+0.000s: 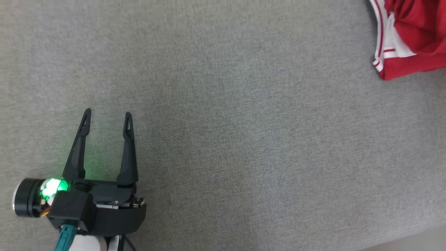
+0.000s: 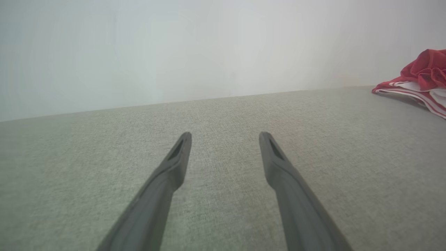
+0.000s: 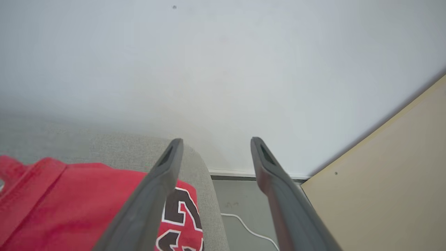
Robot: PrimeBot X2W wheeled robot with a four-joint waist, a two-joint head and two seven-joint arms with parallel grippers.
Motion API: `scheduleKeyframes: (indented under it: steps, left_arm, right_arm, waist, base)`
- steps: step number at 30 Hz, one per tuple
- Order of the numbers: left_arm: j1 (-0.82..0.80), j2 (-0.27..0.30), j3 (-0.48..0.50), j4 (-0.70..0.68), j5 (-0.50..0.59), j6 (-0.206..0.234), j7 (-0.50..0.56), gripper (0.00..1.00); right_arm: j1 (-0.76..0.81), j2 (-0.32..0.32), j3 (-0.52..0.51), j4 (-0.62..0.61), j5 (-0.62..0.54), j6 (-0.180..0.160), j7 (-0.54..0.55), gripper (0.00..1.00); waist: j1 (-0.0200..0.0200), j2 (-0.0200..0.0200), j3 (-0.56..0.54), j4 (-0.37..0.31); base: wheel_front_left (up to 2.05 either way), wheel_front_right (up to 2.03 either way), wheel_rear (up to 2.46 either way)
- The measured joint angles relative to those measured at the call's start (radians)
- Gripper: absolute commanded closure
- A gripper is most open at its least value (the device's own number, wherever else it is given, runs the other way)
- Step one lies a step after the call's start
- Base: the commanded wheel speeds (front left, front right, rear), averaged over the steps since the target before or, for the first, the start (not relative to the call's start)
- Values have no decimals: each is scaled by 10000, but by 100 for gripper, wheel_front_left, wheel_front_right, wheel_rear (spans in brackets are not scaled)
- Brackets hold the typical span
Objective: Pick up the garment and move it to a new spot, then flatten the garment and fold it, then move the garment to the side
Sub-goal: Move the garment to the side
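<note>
Grey fabric-covered table (image 1: 223, 139), flat, mostly bare. One red garment (image 1: 425, 28) with white trim lies bunched on it, well right of the left jaws, just below the right jaws, at the table's rounded corner.

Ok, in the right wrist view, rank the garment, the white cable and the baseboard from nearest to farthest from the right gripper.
1. Garment, lower left, just under the right gripper.
2. White cable, down on the floor past it.
3. Baseboard, farthest, straight ahead between the jaws.
</note>
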Motion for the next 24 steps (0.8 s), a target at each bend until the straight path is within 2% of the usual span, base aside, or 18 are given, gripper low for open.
scheduleKeyframes:
  steps: [4,5,12,17,24]
  left_arm:
    - [291,-42,221,244,-259,40,0,0]
    - [486,-65,360,303,-399,59,0,0]
    - [1232,-163,834,585,-813,29,2,0]
    - [1670,-268,1037,936,-972,-69,2,0]
    - [1978,-347,1087,1429,-965,-240,0,0]
  right_arm:
    - [297,286,-667,-1375,-276,0,-46,0]
    - [823,462,-1078,-2073,-579,0,-46,0]
    - [3219,1580,-2932,-4251,-1559,0,-65,0]
    - [5281,2704,-3950,-5488,-1975,0,-63,0]
    - [7906,3728,-4759,-6761,-2429,0,-63,0]
  waist:
    - [-1,-1,-575,64]
    - [-1,-1,-872,100]
    - [-2,-2,-2036,280]
    - [-3,-2,-2873,472]
    - [-3,-2,-3860,904]
  base:
    - [0,0,0]
    - [0,0,0]
    - [0,0,0]
    - [0,0,0]
    - [0,0,0]
